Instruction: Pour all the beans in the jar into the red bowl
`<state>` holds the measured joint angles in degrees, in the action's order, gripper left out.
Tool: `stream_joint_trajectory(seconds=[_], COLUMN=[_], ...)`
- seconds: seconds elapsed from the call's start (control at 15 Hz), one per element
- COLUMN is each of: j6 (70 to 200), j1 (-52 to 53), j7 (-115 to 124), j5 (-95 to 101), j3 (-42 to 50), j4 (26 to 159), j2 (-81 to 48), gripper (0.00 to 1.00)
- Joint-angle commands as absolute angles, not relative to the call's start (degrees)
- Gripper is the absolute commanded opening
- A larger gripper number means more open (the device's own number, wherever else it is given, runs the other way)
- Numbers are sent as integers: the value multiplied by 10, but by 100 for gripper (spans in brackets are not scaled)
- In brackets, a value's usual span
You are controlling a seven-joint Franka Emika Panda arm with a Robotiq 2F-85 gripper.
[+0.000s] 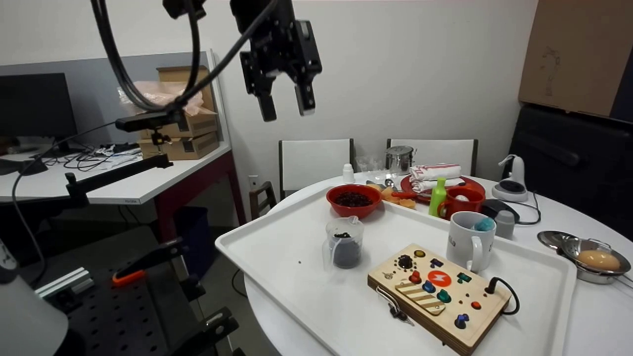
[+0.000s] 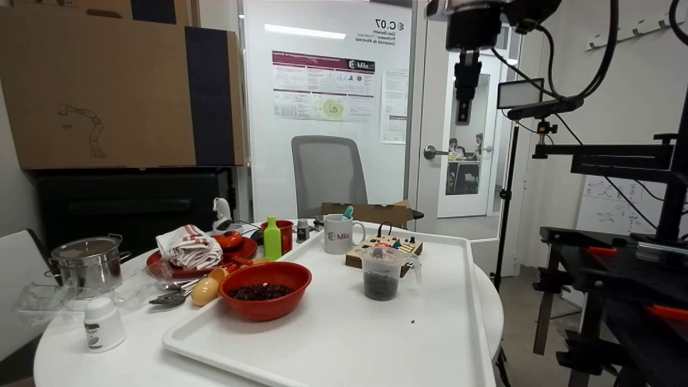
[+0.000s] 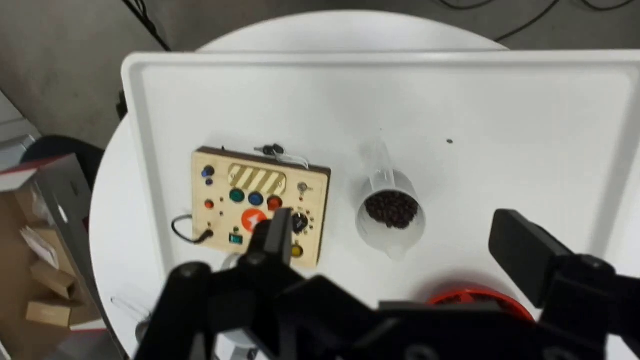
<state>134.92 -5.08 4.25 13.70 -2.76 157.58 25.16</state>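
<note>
The gripper (image 3: 393,223), spread wide above the tray (image 3: 280,100), partly hides the red bowl (image 3: 452,295). Dark beans (image 3: 392,207) lie in the jar (image 3: 386,239).

I record a wooden switch panel (image 1: 440,296) lying on the white tray (image 1: 287,237), a black cable (image 1: 516,295) plugged into its face. Near the panel I find a white mug (image 1: 462,242), upright, with a turquoise item (image 1: 484,225) in it. On the round table (image 2: 140,344) outside the tray I note a green bottle (image 2: 272,239) near a red mug (image 1: 467,205), a folded striped cloth (image 2: 188,247) resting on a red plate (image 2: 250,248), and a lidded steel pot (image 2: 94,266). A metal bowl (image 1: 593,278) holds an egg-shaped object (image 1: 598,259).
</note>
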Motion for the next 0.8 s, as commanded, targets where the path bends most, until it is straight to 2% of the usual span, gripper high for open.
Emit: stream_joint_trajectory(seconds=[0.0, 0.2, 0.33, 0.73], j6=[1347, 1347, 1355, 1527], j1=[-55, -62, -62, -40], j7=[66, 91, 83, -97], j5=[144, 150, 148, 136], j3=[-28, -27, -22, 29], j4=[1574, 1565, 1573, 1597], j2=[225, 177, 198, 135], gripper=[100, 100, 100, 100])
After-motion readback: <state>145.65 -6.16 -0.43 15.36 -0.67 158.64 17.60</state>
